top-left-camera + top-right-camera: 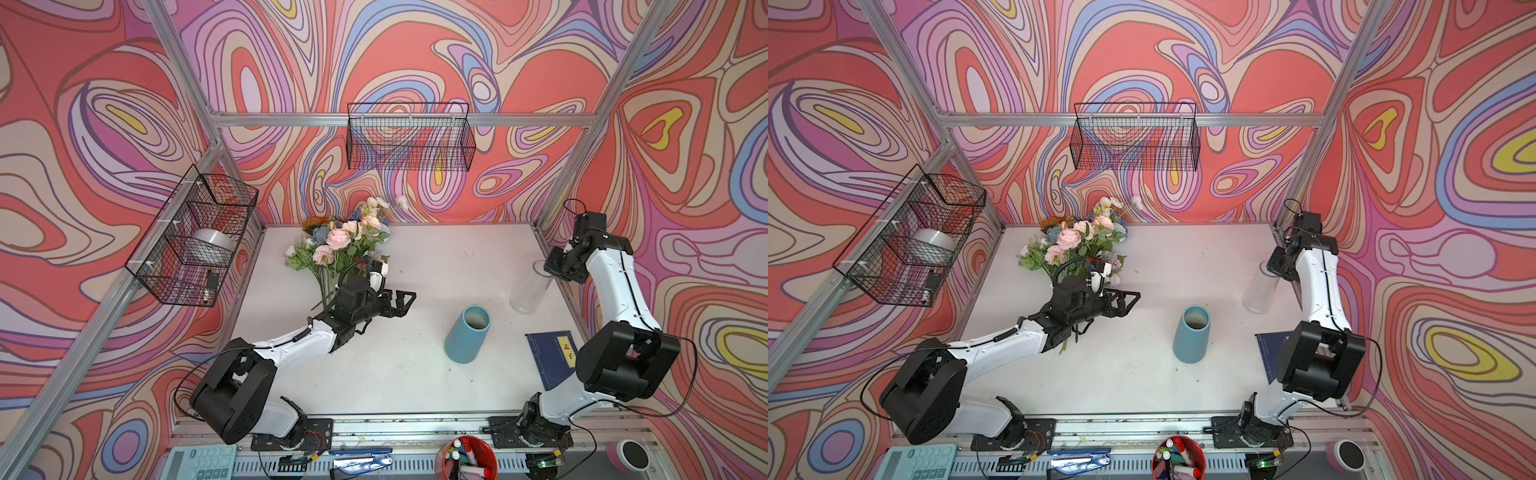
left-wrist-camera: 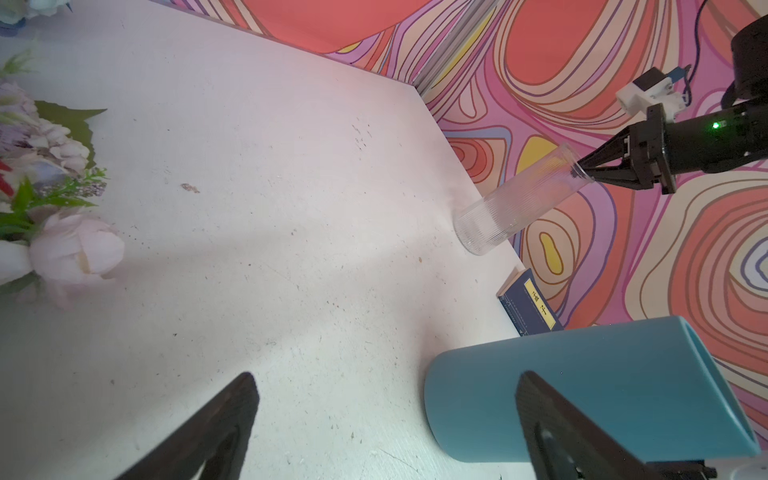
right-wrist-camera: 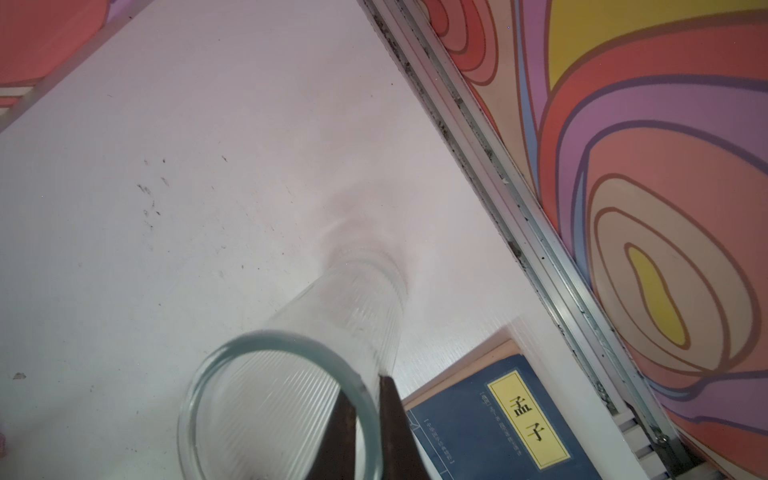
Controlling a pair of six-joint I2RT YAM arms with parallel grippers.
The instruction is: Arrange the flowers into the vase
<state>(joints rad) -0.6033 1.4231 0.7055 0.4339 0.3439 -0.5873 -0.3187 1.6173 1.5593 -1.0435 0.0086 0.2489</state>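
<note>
Pink and peach artificial flowers [image 1: 345,245]: probably light, floppy; best taken low on green stems [image 1: 325,289]. Left pincer [image 1: 405,305] wide, empty; right pincer [image 2: 577,168] pinching rim of clear ribbed glass vase [image 2: 515,208].

The white worktop [image 1: 395,374] is scuffed, with dark specks [image 3: 149,199] scattered over it. Towards its far left corner lie the flowers [image 1: 338,241], a loose bunch with blooms pointing to the back wall and green stems running toward the near edge. Near the middle a blue tapered pot [image 1: 467,334] stands upright, mouth open. Close to the right edge a clear ribbed glass vase [image 1: 530,293] rests on its base, and just nearer along that edge a dark blue book [image 1: 550,357] with a yellow label lies flat.
</note>
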